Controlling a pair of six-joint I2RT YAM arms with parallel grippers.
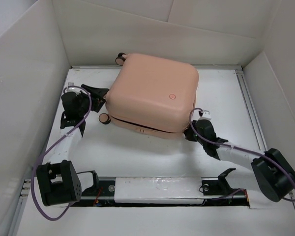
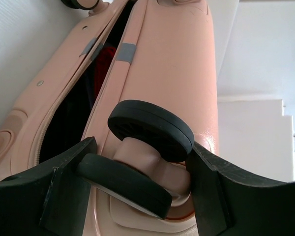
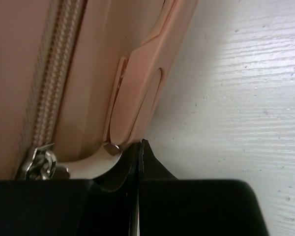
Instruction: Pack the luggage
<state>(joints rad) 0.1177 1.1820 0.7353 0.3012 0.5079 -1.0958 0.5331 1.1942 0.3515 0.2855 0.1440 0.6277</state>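
Note:
The peach-pink luggage (image 1: 152, 93) lies flat at the back centre, its lid down and a round emblem (image 1: 172, 97) on top. My left gripper (image 1: 104, 96) is at its left end. In the left wrist view its fingers (image 2: 142, 147) press on both sides of a black double wheel (image 2: 152, 125). The shells there stand slightly apart, with dark lining and something red (image 2: 101, 64) in the gap. My right gripper (image 1: 191, 132) is at the front right corner. Its fingers (image 3: 140, 145) are shut together on the end of the silver zipper pull (image 3: 96, 164), beside the zipper teeth (image 3: 54, 73).
White walls (image 1: 34, 73) enclose the table on the left, back and right. A rail (image 1: 248, 103) runs along the right side. Two more wheels show, at the front left (image 1: 104, 118) and back left (image 1: 120, 58). The arms' mount (image 1: 157, 189) spans the near edge.

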